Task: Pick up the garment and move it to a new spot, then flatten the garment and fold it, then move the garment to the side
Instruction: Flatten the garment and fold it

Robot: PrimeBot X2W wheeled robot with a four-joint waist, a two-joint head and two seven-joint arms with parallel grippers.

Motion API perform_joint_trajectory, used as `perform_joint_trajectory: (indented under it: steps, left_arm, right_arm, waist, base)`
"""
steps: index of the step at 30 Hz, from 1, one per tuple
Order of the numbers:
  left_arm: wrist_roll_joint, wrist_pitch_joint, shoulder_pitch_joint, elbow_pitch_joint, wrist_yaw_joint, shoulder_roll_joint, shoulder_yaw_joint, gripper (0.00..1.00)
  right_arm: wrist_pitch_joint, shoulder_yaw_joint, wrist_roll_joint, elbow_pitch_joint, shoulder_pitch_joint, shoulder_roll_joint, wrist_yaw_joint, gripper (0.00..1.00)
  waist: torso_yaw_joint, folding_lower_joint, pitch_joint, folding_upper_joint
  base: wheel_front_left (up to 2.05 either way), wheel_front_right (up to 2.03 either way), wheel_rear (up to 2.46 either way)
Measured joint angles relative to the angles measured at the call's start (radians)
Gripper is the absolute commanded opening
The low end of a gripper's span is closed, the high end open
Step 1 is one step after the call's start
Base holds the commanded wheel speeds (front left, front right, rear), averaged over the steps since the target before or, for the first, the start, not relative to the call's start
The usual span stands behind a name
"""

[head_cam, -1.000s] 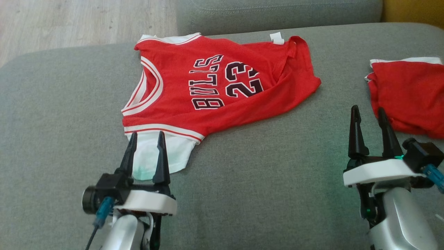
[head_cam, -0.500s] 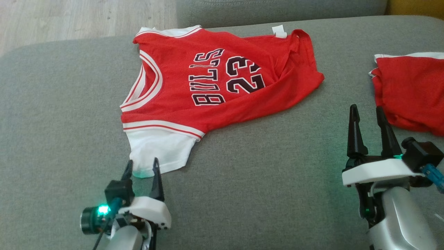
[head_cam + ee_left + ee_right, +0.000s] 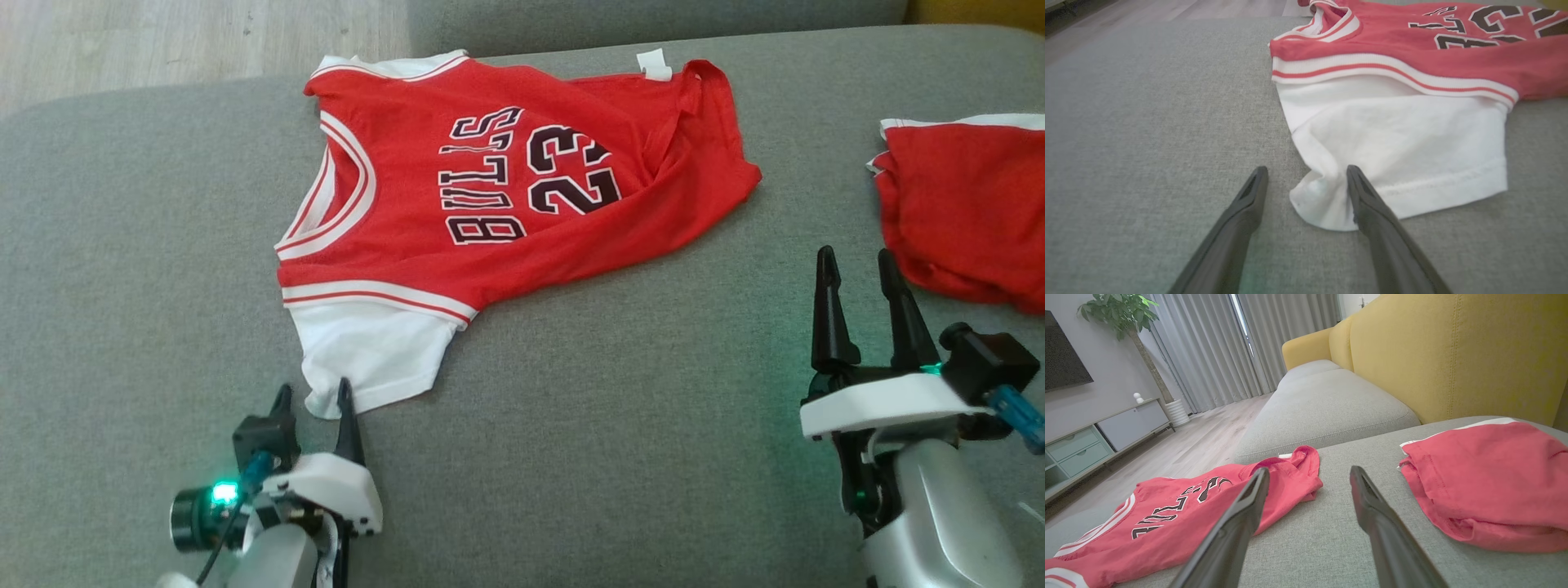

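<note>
Red jersey (image 3: 490, 188) lies print-up on the grey sofa cushion (image 3: 612, 441). It's mostly spread but not flat: the far-right hem is folded over w/ a diagonal crease, and the white sleeve (image 3: 371, 359) nearest the robot has a curled corner.

Left hand (image 3: 314, 389) sits low at that corner, fingers spread, nothing pinched. In its wrist view the curled tip lies in the gap, touching the inner side of one finger; the other finger is over bare cushion. Right hand (image 3: 856, 256) is spread too and empty, over bare cushion between the jersey and a second red garment (image 3: 971, 204) off to the right.

Looks like the flattening stage; fold not begun.

What could go wrong:
- Only the sleeve tip is in the gap. Closing here prob. grabs a thin bit of fabric, which slips on the first tug, or catches one layer only.
- Pulling by the sleeve alone drags the whole jersey skewed and adds wrinkles, b/c nothing pins the other end.
- Fingers ride v. low; pushing fwd could bunch the fabric instead of getting round it.
- Right hand is near the other red garment; a reach slightly off snags the wrong piece.
- The folded hem, if not opened first, gets locked into the fold.
</note>
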Motion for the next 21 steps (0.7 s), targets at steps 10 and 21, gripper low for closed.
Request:
perform_joint_trajectory:
  steps: [10, 21]
  left_arm:
    - [-0.023, -0.01, -0.027, 0.003, -0.026, -0.002, -0.021, 0.0]
    - [-0.051, -0.109, -0.053, -0.17, -0.025, -0.012, 0.031, 0.0]
  right_arm:
    - [0.0, -0.015, 0.003, 0.03, -0.002, 0.0, 0.0, 1.0]
    - [0.094, -0.114, -0.028, 0.243, -0.197, 0.0, 0.0, 1.0]
  waist:
    - [0.008, 0.0, 0.006, 0.0]
    - [0.06, 0.0, 0.034, 0.0]
  base:
    - [0.0, 0.0, 0.0]
    - [0.0, 0.0, 0.0]
